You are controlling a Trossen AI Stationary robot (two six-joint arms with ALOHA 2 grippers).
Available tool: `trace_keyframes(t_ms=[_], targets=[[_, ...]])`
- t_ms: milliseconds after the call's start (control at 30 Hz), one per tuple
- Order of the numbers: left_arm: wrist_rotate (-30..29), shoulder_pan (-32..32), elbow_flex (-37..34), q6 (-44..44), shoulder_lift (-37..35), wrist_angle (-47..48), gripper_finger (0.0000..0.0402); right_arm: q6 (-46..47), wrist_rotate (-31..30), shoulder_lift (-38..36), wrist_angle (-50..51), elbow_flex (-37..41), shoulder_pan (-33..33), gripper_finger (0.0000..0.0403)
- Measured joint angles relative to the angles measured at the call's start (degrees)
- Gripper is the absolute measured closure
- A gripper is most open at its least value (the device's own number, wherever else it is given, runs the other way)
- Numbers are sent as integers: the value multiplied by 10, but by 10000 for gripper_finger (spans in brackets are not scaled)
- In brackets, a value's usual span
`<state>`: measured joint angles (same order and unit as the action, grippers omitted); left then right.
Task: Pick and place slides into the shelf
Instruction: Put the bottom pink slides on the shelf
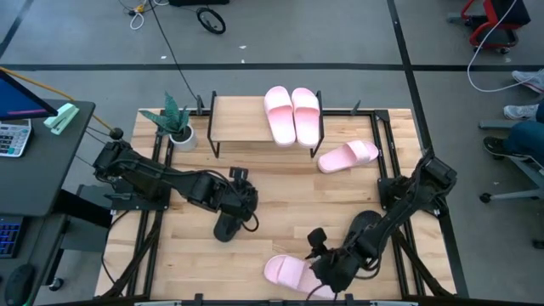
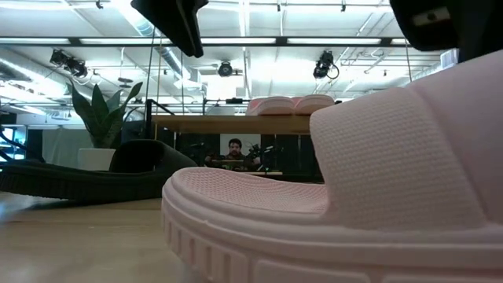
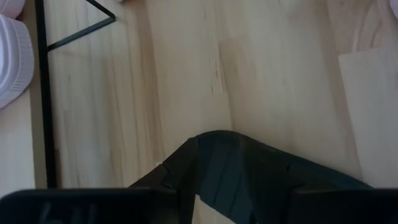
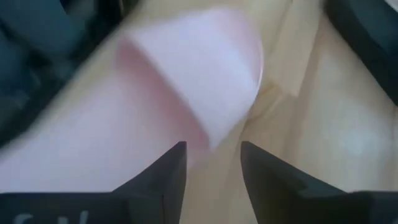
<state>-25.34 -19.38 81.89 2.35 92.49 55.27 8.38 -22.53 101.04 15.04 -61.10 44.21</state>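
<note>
With two pink slides [image 1: 292, 115] already on the shelf [image 1: 238, 119], right gripper [image 1: 327, 270], fingers apart, lines up on lower-centre pink slide [image 1: 289, 272]; left gripper [image 1: 234, 208] over black slide [image 1: 228, 226], grip unclear; next: close, lift.

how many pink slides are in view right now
4: two side by side on the shelf at and, one on the table beside it, one at the near edge under the right gripper at. Others may be hidden.
</note>
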Motion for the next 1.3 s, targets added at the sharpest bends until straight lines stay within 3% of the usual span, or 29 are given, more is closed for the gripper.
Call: trace_keyframes(t_ms=[300, 667, 1300], targets=[[-8, 3, 0, -5, 0, -8, 286, -50, -53, 33, -17, 0, -12, 244], [-9, 3, 0, -15, 0, -6, 291, -56, 0, 34, -69, 0, -41, 245], [-10, 3, 0, -16, 0, -2, 296, -115, 5, 34, -115, 9, -63, 245]])
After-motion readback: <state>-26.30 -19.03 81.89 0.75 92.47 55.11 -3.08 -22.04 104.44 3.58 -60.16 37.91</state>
